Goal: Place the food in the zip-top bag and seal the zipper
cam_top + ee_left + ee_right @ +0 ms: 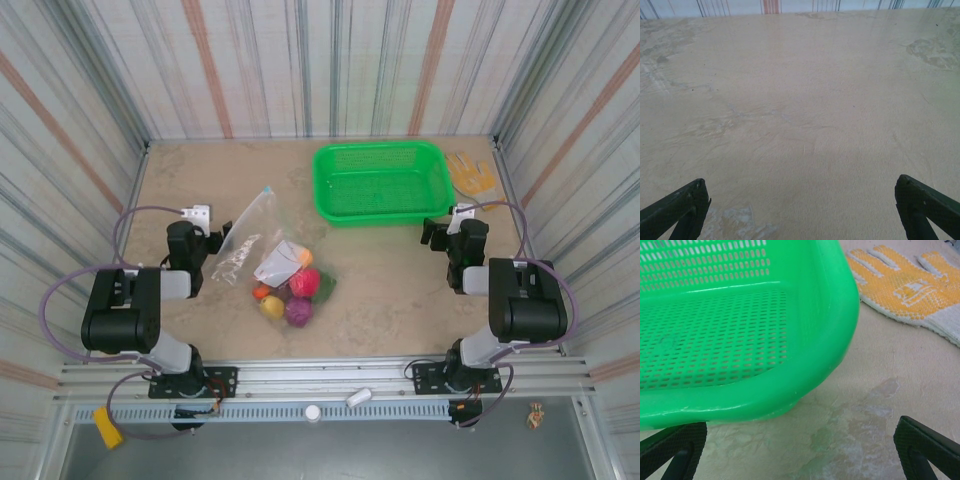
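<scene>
Your left gripper (800, 184) and right gripper (801, 425): spread wide, empty. Green basket (740, 340) just ahead of right one; food (295, 285) rightward of left.

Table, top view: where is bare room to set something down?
Bare: the far-left corner behind the zip-top bag, and the stretch right of the food, in front of the green basket. Crowded: the food pile, and the far-right corner with the glove.

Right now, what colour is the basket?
The basket is bright green with a mesh of small holes, clearest in the right wrist view.
</scene>
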`<state>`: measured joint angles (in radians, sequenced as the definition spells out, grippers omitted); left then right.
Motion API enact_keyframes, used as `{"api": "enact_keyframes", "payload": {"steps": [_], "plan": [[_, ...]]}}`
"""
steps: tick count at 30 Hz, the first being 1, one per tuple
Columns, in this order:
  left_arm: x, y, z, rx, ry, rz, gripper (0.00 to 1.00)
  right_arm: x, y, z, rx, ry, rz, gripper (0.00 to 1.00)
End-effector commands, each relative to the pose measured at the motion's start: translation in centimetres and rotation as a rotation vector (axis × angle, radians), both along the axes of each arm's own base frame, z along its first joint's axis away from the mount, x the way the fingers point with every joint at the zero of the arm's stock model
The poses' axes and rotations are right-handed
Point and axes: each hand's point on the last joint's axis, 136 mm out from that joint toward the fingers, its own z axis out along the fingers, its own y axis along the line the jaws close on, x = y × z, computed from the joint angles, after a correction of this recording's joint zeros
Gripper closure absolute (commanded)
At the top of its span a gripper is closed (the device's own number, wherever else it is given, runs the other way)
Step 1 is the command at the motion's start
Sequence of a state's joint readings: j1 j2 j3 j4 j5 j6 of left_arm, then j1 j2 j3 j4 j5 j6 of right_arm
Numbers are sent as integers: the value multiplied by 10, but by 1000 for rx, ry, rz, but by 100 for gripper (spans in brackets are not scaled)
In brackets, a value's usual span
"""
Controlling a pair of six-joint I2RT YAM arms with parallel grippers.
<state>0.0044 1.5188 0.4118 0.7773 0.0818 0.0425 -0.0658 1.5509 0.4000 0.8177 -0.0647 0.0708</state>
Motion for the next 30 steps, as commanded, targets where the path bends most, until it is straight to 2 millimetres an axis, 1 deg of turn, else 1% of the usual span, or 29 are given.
{"api": "enact_keyframes", "payload": {"steps": [1,3,6,21,30], "plan": [[2,-2,5,27,-10,-12,1,0,-1,3,1,-12,-16,1],[1,0,6,39,-19,8,1,0,0,3,-9,-13,-19,1],[0,9,7,64,-29,90,1,0,-1,3,-2,-13,-18,1],[1,10,6,50,-23,83,1,1,0,3,-15,-9,-21,1],[0,7,6,64,-27,77,1,1,-1,3,4,-7,-14,1]]}}
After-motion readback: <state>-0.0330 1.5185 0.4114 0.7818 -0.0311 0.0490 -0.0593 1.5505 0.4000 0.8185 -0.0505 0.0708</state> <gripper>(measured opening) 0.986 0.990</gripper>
